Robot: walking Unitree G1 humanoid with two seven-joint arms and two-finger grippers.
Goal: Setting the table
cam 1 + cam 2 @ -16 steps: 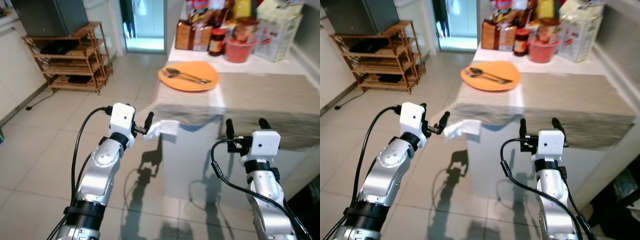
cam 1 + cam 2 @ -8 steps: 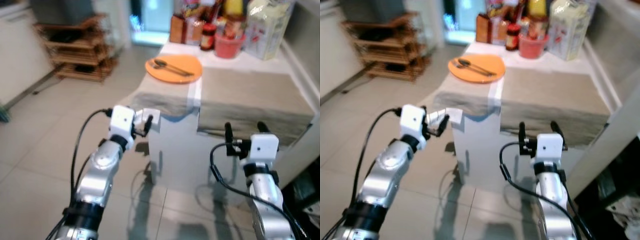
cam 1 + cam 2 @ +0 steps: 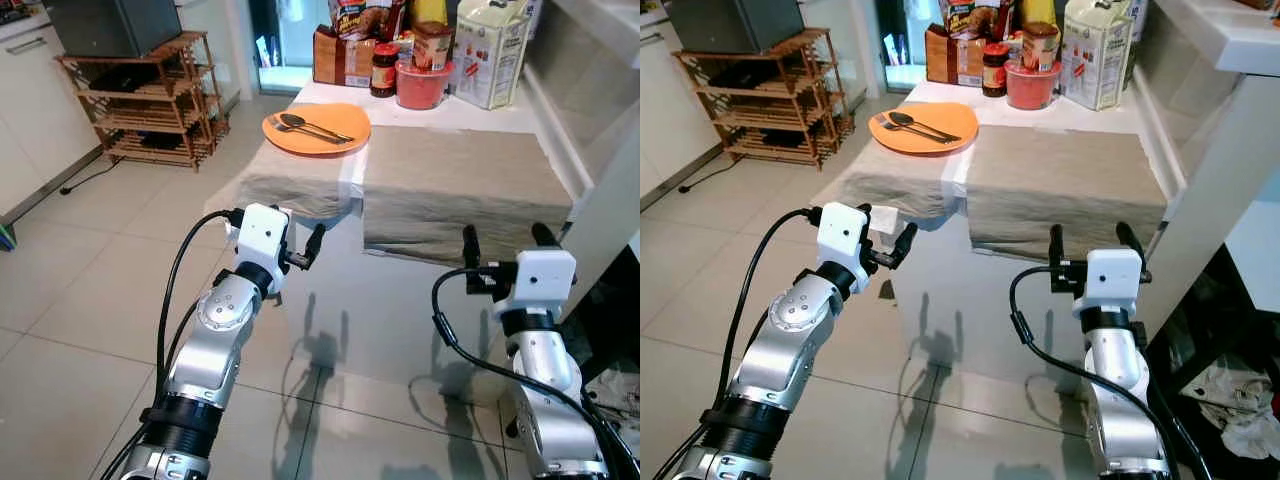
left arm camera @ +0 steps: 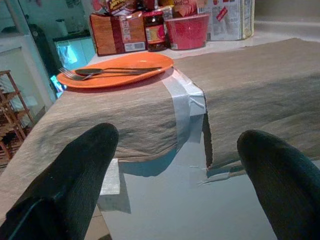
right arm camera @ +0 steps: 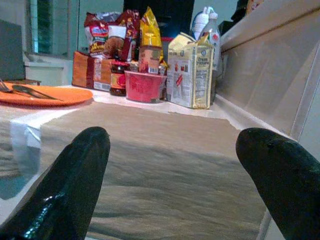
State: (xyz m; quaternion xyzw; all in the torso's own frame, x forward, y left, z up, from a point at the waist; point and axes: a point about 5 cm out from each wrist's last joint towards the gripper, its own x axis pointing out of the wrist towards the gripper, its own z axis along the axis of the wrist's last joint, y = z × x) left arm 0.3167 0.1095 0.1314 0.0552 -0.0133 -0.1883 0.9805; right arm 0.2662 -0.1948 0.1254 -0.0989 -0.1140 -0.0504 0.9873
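Both tools hang before the desk [image 3: 330,300], fingers apart: left tool [image 3: 300,250] lower centre, right tool [image 3: 503,250] lower right. Plate [image 3: 316,129], seemingly with spoon and fork, sits upper centre.

Pale tiled floor [image 3: 90,290], glossy. Wooden slatted rack [image 3: 150,115] stands left of the white table [image 3: 400,300], a bright doorway [image 3: 275,45] behind both.
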